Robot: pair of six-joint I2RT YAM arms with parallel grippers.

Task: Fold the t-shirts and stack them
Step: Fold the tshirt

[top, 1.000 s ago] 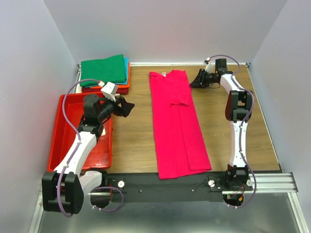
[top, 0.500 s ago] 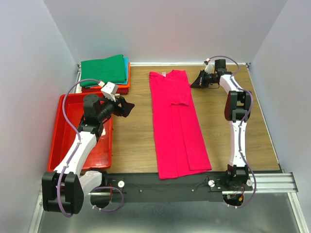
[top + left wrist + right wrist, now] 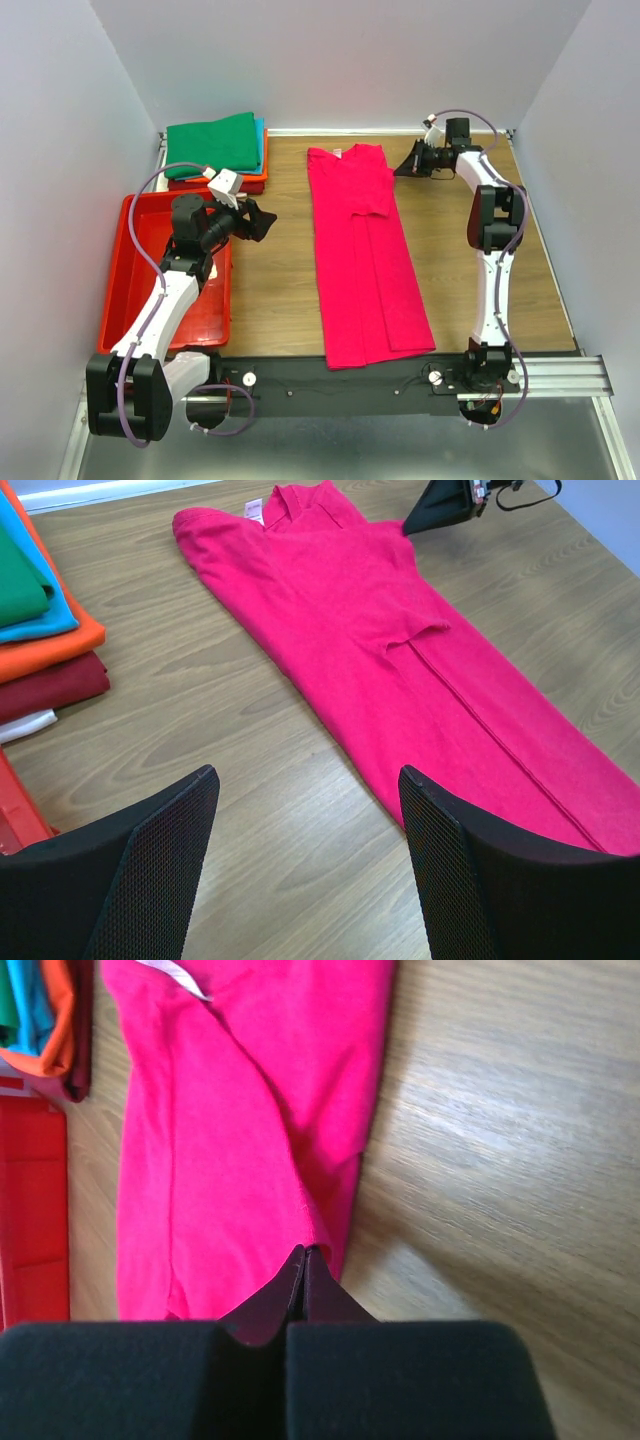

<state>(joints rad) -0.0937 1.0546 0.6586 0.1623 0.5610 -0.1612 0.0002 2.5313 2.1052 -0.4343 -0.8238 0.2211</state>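
A magenta-pink t-shirt (image 3: 365, 260) lies flat down the middle of the table, sides folded in to a long strip, collar at the far end (image 3: 300, 500). Neat folded t-shirts (image 3: 215, 148) in green, teal-blue, orange and dark red are stacked at the back left (image 3: 40, 610). My right gripper (image 3: 402, 168) is shut on the pink shirt's far right edge (image 3: 340, 1190); its tips (image 3: 305, 1250) pinch a bit of the cloth. My left gripper (image 3: 262, 222) is open over bare wood left of the shirt (image 3: 308, 780).
A red plastic tray (image 3: 125, 290) sits at the left, under my left arm. Grey walls close in the table on three sides. Bare wood (image 3: 480, 290) runs along the right of the shirt.
My right gripper has shut from partly open. The left arm and the shirt have not moved.
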